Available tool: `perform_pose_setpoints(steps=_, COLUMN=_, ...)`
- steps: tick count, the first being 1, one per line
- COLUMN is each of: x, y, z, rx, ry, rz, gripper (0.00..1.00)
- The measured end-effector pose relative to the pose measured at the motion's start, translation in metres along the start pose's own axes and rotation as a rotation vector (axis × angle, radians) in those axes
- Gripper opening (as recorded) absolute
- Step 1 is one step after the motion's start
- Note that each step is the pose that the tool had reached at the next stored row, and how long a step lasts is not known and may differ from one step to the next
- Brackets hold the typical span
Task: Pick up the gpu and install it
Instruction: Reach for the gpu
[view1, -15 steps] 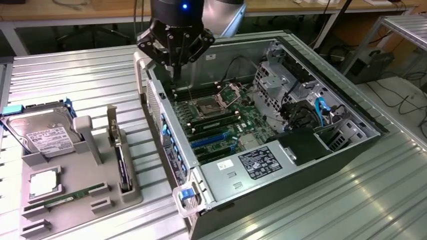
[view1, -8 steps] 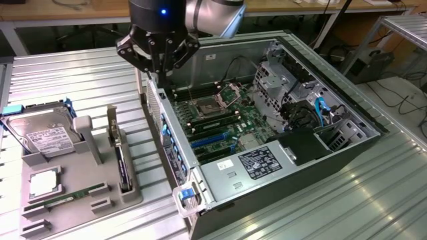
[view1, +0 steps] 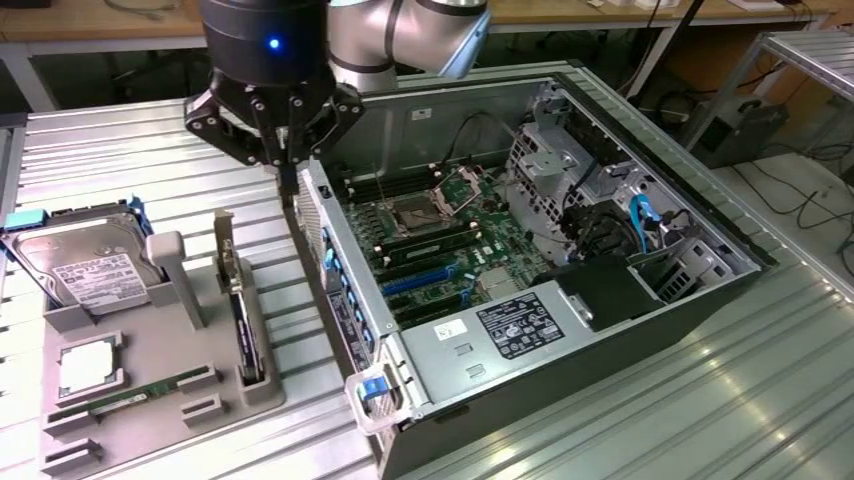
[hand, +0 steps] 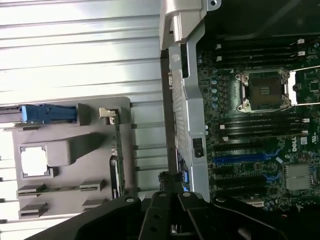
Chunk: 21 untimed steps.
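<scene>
The hand (view1: 286, 186), fingers together and empty, hovers near the gpu (view1: 240, 320). A good grasp likely needs squaring over its thin upper edge

Arm (view1: 400, 35) bent, wrist pointing down, jaws closed.

Across the foreground, a ribbed sheet-metal tabletop (view1: 721, 400), grey, with ridges running diagonally in the exterior view. Brightly lit from above: broad white glare on the same ridged metal in the wrist view, a softer sheen elsewhere. Behind, along the far edge, a wooden workbench (view1: 94, 20) on pale metal legs (view1: 27, 72), dark shadow underneath. At the exterior view's right, past the table edge, a grey metal frame (view1: 801, 45), a dark boxy unit (view1: 738, 128) low down near the floor (view1: 781, 175), and loose black cables (view1: 814, 205) trailing just beside it.
</scene>
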<state>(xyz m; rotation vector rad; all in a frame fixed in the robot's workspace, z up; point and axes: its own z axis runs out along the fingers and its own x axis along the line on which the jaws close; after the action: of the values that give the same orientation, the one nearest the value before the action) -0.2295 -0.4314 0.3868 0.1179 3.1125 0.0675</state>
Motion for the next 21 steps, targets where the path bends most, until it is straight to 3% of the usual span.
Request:
perform_pose_setpoints(steps=12, x=0.041, y=-0.0191, z=0.0125, rx=0.0, ry=0.0, rz=0.0, gripper=0.11)
perform_pose_setpoints(steps=15, x=0.061, y=-0.0242, z=0.0187, rx=0.0001, ry=0.0001, rz=0.0, gripper=0.11)
perform_pose_setpoints(steps=21, x=0.062, y=-0.0244, z=0.0194, rx=0.0006, ry=-0.0001, rz=0.0, gripper=0.11)
